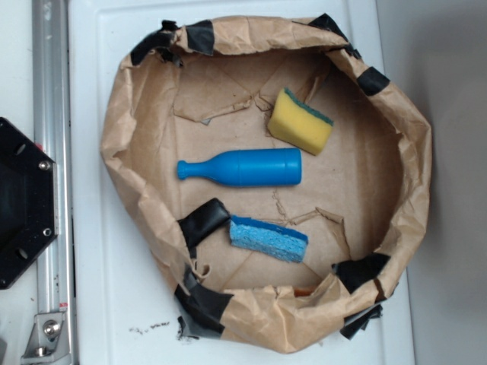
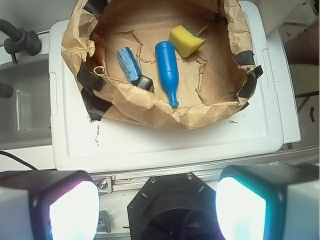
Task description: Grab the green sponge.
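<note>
The green sponge (image 1: 300, 122) is a yellow foam wedge with a thin dark green layer on one face. It lies in the upper right of the brown paper nest (image 1: 137, 99), apart from the other items; in the wrist view the green sponge (image 2: 185, 40) sits at the far top. My gripper (image 2: 157, 207) is open, its two bright pads wide apart at the bottom of the wrist view, well short of the nest and holding nothing. It does not show in the exterior view.
A blue bottle (image 1: 245, 168) lies across the nest's middle. A blue rectangular sponge (image 1: 268, 238) rests near the lower wall beside black tape (image 1: 202, 221). The nest sits on a white lid (image 1: 99, 304). A black robot base (image 1: 23, 201) and metal rail (image 1: 52, 114) stand left.
</note>
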`<control>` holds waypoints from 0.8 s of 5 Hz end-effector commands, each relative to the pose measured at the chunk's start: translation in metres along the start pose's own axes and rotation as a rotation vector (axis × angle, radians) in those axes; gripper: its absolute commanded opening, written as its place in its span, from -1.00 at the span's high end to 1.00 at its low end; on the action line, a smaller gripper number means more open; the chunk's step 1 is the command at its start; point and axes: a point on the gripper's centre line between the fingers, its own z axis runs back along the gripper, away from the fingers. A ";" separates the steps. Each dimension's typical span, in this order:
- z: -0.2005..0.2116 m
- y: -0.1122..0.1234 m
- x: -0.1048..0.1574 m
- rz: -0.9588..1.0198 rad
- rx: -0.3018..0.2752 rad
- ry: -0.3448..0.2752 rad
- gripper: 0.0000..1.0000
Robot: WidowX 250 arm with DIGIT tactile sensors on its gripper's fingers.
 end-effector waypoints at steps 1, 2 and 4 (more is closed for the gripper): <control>0.000 0.000 0.000 0.000 0.000 0.000 -1.00; -0.031 0.024 0.046 -0.247 -0.092 -0.098 -1.00; -0.111 0.050 0.103 -0.349 -0.194 0.011 -1.00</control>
